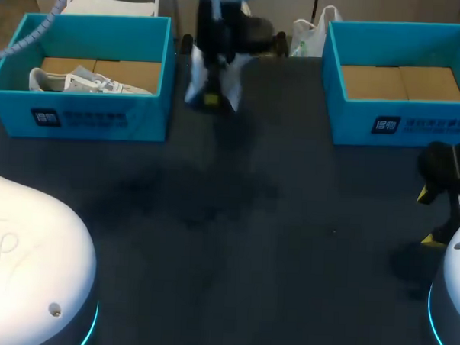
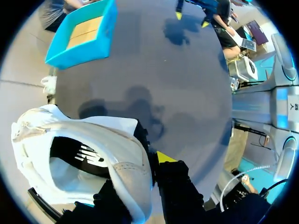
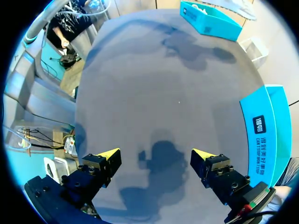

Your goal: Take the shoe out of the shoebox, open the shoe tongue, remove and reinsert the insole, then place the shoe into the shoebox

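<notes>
A white shoe (image 1: 197, 81) hangs above the back middle of the table, held by my left gripper (image 1: 211, 100). In the left wrist view the gripper (image 2: 142, 168) is shut on the rim of the shoe (image 2: 79, 154); one yellow fingertip (image 2: 164, 157) shows outside it, the other is hidden. The shoe's opening, with its dark inside, faces the camera. A second white shoe (image 1: 77, 81) lies in the left blue shoebox (image 1: 87, 117). My right gripper (image 1: 433, 216) stands open near the table's right edge, and nothing is between its fingers (image 3: 156, 154).
A second blue shoebox (image 1: 400, 123) with a bare cardboard floor stands at the back right, also seen beside the right gripper (image 3: 264, 128) and ahead of the left gripper (image 2: 84, 35). The dark tabletop (image 1: 227, 233) lies between the boxes.
</notes>
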### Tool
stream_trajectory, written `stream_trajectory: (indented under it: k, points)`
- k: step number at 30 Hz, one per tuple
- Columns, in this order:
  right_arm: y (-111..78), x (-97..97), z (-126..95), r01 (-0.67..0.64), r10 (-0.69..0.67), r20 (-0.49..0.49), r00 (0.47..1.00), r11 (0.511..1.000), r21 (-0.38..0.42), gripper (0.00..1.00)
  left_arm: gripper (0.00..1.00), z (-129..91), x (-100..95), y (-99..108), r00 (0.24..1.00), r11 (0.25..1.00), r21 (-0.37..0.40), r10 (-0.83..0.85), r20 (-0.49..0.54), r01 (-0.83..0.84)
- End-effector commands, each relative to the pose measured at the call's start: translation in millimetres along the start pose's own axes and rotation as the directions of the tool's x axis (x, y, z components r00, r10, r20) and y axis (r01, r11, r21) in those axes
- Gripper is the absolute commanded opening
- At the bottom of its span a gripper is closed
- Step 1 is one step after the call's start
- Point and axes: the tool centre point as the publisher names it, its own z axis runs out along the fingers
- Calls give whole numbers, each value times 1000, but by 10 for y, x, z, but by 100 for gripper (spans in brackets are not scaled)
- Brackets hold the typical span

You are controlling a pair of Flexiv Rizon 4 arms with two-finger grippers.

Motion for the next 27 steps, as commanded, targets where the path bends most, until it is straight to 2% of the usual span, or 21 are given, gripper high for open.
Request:
stream_trajectory:
  k: [1, 3, 11, 17, 27]
  points:
    - [4, 8, 10, -1, 1, 3, 1000, 1000, 3, 100, 0, -194, -244, 548, 1000, 999, 43, -23, -15, 23]
    - [4, 8, 10, -1, 1, 3, 1000, 1000, 3, 100, 0, -250, -359, 724, 999, 998, 41, -37, -3, 37]
    - [4, 8, 10, -1, 1, 3, 1000, 1000, 3, 100, 0, -339, -732, 1217, 998, 997, 57, -53, -14, 54]
    - [4, 8, 10, -1, 1, 3, 1000, 1000, 3, 100, 0, -344, -1068, 1648, 1000, 1000, 2, -9, 22, 9]
    - [4, 8, 10, -1, 1, 3, 1000, 1000, 3, 100, 0, -344, -1068, 1648, 1000, 1000, 2, -9, 22, 9]
